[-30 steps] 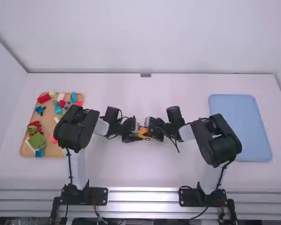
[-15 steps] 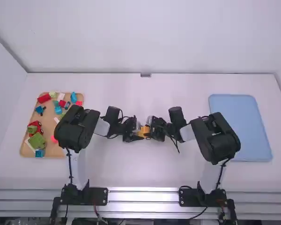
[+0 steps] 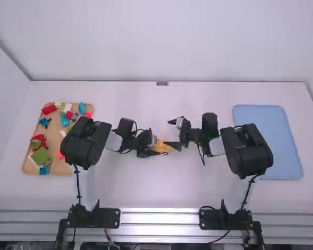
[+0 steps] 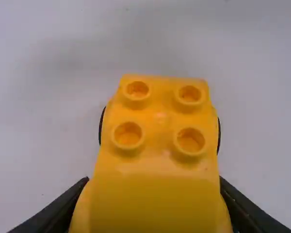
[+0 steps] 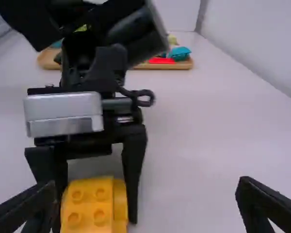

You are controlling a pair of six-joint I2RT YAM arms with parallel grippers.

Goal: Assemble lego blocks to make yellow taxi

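The yellow taxi (image 4: 160, 165), wheels (image 3: 165, 153) on and four studs (image 4: 190, 140) bare, is pinched in the left tool (image 3: 152, 149), the right tool (image 3: 173, 133) spread near it, so assembly looks nearly done, leaving perhaps release and a carry to the blue tray (image 3: 268, 140) beyond the right tool.

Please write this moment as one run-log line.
left gripper: closed on yellow car piece | right gripper: open, empty | four top studs: bare | loose blocks: on wooden tray

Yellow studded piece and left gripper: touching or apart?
Touching. In the left wrist view, the left gripper has a finger against each side of the yellow studded piece, with no gap between.
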